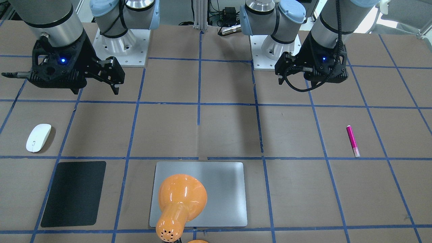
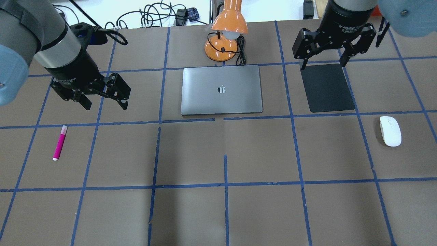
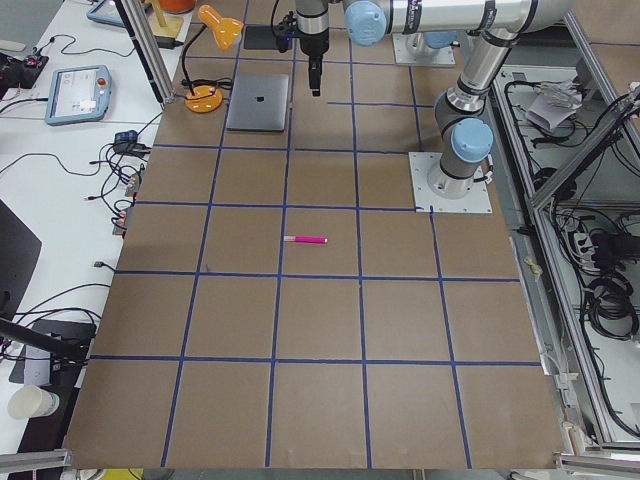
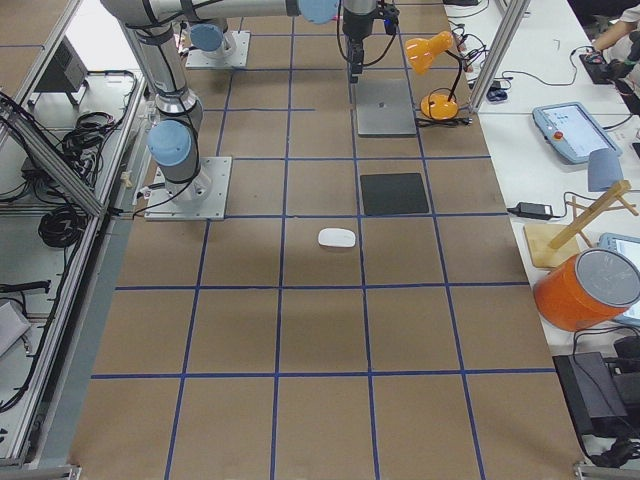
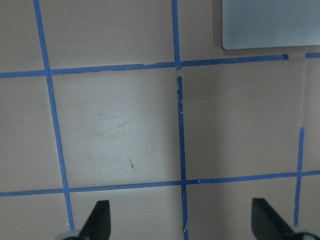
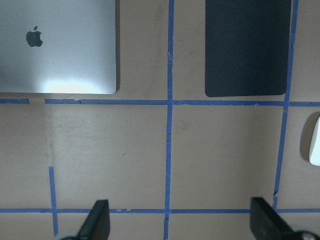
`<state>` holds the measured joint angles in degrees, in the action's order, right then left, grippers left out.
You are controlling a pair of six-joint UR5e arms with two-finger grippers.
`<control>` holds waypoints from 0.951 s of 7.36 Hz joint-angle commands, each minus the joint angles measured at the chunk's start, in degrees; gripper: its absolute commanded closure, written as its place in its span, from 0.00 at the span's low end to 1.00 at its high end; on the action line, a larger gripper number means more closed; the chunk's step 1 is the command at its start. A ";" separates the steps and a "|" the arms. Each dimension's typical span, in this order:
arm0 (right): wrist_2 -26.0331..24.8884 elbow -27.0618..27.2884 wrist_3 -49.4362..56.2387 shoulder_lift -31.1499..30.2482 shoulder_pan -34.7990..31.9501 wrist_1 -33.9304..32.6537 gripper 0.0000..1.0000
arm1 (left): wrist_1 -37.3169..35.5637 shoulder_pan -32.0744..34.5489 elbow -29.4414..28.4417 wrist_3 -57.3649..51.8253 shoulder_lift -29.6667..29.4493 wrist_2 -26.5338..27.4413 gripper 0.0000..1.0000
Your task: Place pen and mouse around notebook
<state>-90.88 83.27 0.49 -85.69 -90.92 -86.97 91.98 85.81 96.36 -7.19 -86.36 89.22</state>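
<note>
The silver-grey notebook (image 2: 222, 89) lies closed at the far middle of the table, also seen as notebook (image 1: 222, 189). A magenta pen (image 2: 60, 142) lies on the left side, nearer the robot than the notebook. My left gripper (image 2: 106, 105) hangs open and empty between them, above the table. In the left wrist view its fingers frame bare table, with a notebook corner (image 5: 270, 22) at the top. A white mouse (image 2: 390, 131) rests far right. My right gripper (image 2: 322, 65) hangs open and empty over bare table, on my side of a black mat (image 2: 327, 87).
An orange desk lamp (image 2: 225, 27) with its cord stands just behind the notebook, its head leaning over it. The black mat lies flat right of the notebook, the mouse (image 6: 315, 145) just beyond its near right corner. Blue tape lines grid the brown table.
</note>
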 commanded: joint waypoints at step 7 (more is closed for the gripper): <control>0.09 0.40 0.92 0.00 5.48 0.48 0.00 | -1.11 -6.32 -0.12 -0.11 -0.12 1.55 0.00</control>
<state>-90.42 83.67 1.16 -85.61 -87.03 -87.02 91.02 83.28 95.97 -7.29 -86.43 89.60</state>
